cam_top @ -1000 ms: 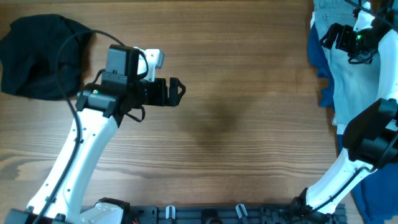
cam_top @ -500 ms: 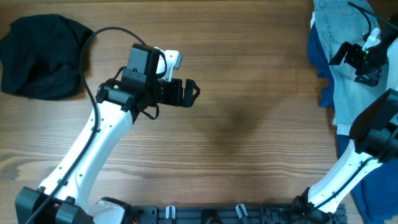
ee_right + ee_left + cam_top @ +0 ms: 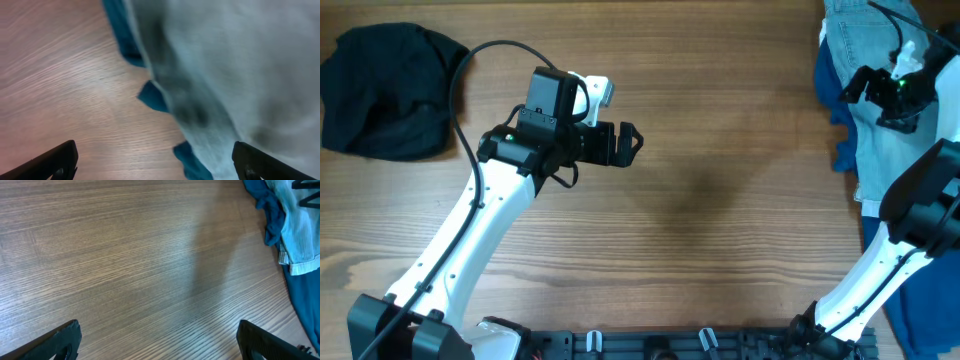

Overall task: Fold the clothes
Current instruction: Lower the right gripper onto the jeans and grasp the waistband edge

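Left hand [image 3: 631,143]: fingers spread wide, empty, hovering over bare desk [image 3: 720,220] left of centre. It has shifted right over the last second, then barely moved.

Right hand [image 3: 875,95]: fingers also spread wide, gripping nothing, over the light-blue denim shorts [image 3: 888,160] at the right edge. It dipped down-frame, then came back slightly toward the pile's left border.

The dark-blue garment [image 3: 830,85] lies under the shorts. The black garment [image 3: 385,90] sits upper left, untouched.

Judgement: still approaching; no fold begun.
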`<action>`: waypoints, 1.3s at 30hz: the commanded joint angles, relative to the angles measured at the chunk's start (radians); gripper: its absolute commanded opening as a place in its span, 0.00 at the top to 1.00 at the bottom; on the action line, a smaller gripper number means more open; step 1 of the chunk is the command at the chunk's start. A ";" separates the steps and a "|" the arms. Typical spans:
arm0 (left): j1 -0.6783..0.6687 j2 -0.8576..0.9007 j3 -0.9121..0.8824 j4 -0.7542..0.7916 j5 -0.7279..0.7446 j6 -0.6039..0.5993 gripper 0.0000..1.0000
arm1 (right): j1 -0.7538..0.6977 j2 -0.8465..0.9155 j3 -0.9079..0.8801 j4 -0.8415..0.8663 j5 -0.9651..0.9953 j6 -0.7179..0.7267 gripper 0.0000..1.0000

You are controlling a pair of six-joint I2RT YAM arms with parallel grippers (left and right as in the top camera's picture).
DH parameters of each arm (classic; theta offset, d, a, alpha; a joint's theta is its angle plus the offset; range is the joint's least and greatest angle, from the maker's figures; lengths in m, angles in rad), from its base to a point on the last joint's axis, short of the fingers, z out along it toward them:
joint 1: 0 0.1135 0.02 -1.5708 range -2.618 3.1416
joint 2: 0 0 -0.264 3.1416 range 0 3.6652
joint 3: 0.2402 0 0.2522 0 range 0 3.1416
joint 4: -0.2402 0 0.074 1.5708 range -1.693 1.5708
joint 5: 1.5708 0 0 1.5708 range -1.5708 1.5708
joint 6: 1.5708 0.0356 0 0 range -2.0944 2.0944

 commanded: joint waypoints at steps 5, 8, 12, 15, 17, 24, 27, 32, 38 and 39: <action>-0.006 0.068 0.017 0.019 -0.006 -0.010 0.00 | 0.013 0.009 0.017 0.019 0.055 0.000 0.00; -0.005 0.084 0.017 0.021 -0.006 -0.009 0.00 | 0.038 -0.043 0.017 0.032 0.140 0.009 0.01; -0.005 0.084 0.018 0.037 -0.006 -0.009 0.00 | 0.090 -0.192 0.017 0.038 0.204 0.029 0.00; -0.005 0.084 0.018 0.039 -0.006 -0.009 0.00 | 0.108 -0.317 0.014 0.031 0.176 0.024 0.00; -0.005 0.084 0.017 0.046 -0.006 -0.009 0.00 | 0.113 -0.385 -0.005 0.040 0.111 0.002 0.00; -0.005 0.085 0.018 0.074 -0.006 -0.010 0.00 | 0.143 -0.526 -0.298 0.193 0.094 0.055 0.00; -0.005 0.085 0.017 0.076 -0.006 -0.010 0.00 | 0.150 -0.550 -0.452 0.287 0.110 0.105 0.04; -0.005 0.085 0.017 0.076 -0.006 -0.010 0.00 | 0.146 -0.552 -0.661 0.462 0.200 0.160 0.09; -0.005 0.093 0.017 0.080 -0.006 -0.010 0.00 | 0.097 -0.533 -0.724 0.531 0.194 0.160 0.11; -0.005 0.098 0.018 0.080 -0.006 -0.010 0.00 | 0.086 -0.528 -0.724 0.532 0.192 0.159 0.11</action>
